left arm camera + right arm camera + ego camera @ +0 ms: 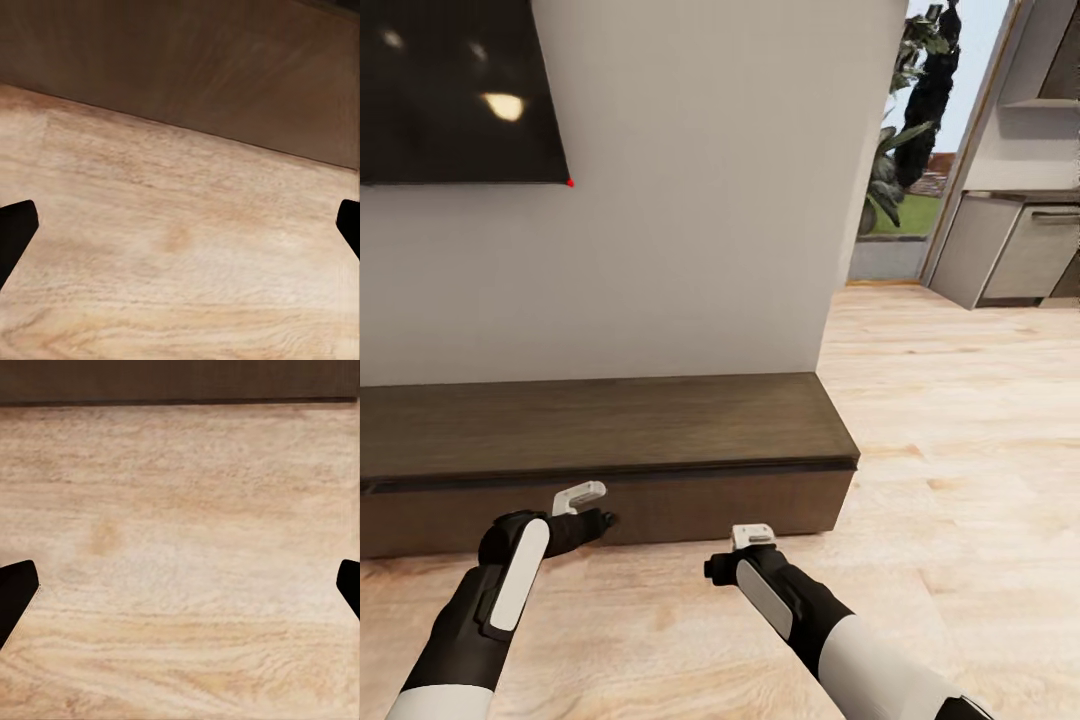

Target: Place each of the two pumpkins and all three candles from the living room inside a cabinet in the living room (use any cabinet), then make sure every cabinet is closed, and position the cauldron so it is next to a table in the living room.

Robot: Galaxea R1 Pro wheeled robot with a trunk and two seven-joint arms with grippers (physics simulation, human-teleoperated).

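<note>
A: Head view, item one: cabinet [600, 440]. Long, low, dark-brown wood, flat top, plain front with no handles. It stands just ahead of both claws, against the white wall [700, 200].

B: Handling?

A: Judged heavy, rigid, fixed in place. Only the front panels should move. With no handles, the likely hold is the dark seam under the top, or an edge of a panel. The front looks smooth, so a fingertip may slip on it.

B: Item two, left claw?

A: Left claw [582, 497], low, close in front of the cabinet's front panel. The left wrist view shows its dark fingertips [16, 229] set wide apart with bare floor between them. It grips nothing.

B: Right claw?

A: Right claw [756, 537], near the cabinet's right end and a little further back from it than the left. Fingertips [18, 589] spread wide over floor boards. Also grips nothing.

B: Surface and room?

A: Floor [960, 430]: pale wood planks, flat, running out to the right of the claws. Dark screen [455, 90] on the wall above the cabinet. Past the wall's end, beyond the right claw: a tall plant [915, 110] at a bright opening, and grey kitchen units [1020, 250].
</note>
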